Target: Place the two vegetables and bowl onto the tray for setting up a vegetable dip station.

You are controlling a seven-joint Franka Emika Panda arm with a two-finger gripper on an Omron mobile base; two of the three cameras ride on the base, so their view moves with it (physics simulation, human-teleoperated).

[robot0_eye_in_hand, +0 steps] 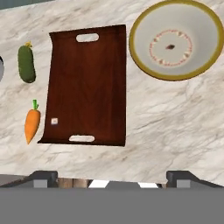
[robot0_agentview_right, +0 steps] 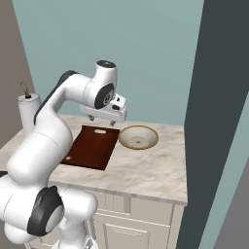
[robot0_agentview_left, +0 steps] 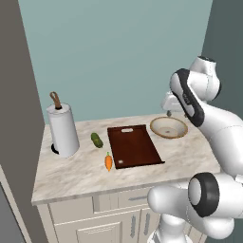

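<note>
Spread and holding nothing, hand (robot0_eye_in_hand: 112,177) is hovering at bottom; tray (robot0_eye_in_hand: 87,87) is lying bare at centre; carrot (robot0_eye_in_hand: 32,125), cucumber (robot0_eye_in_hand: 26,64) at left and bowl (robot0_eye_in_hand: 176,39) at upper right are sitting on worktop (robot0_eye_in_hand: 175,118); 0 of 3 placed.

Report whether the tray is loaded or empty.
Empty: the tray shows bare wood; carrot, cucumber and bowl all sit on the counter.
</note>
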